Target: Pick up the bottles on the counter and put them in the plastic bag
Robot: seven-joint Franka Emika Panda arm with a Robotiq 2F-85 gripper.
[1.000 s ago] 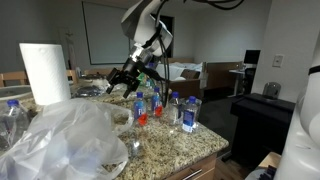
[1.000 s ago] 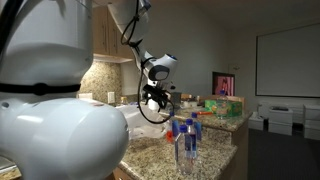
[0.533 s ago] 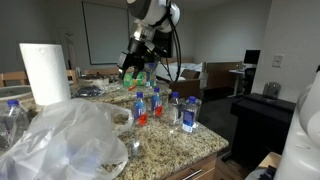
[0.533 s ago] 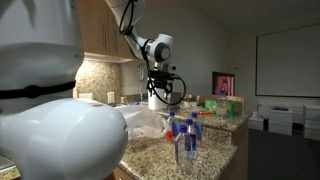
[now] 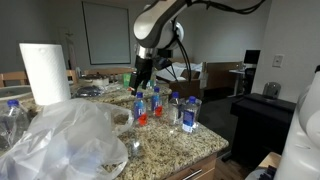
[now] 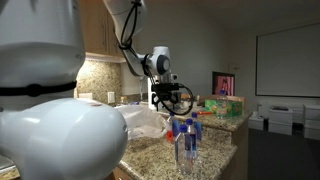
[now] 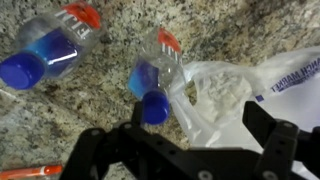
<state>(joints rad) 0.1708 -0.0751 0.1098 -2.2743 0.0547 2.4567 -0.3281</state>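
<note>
Several small clear bottles with blue caps (image 5: 152,104) stand together on the granite counter (image 5: 185,146); they also show in an exterior view (image 6: 186,136). My gripper (image 5: 139,79) hangs just above their far side, pointing down, open and empty. In the wrist view two bottles show from above, one (image 7: 152,84) between my open fingers (image 7: 185,138), one (image 7: 48,50) at upper left. The crinkled plastic bag (image 5: 62,142) lies to the left of the bottles; it also shows in the wrist view (image 7: 235,95) and in an exterior view (image 6: 146,122).
A tall white paper towel roll (image 5: 45,72) stands behind the bag. More bottles (image 5: 12,116) stand at the counter's left end. Boxes and clutter (image 6: 222,108) sit on the counter's far end. Wooden cabinets (image 6: 98,35) hang behind the arm.
My arm has swung from a tilted pose to pointing straight down and has moved level to over the bottle group. The bottles and bag have not moved.
</note>
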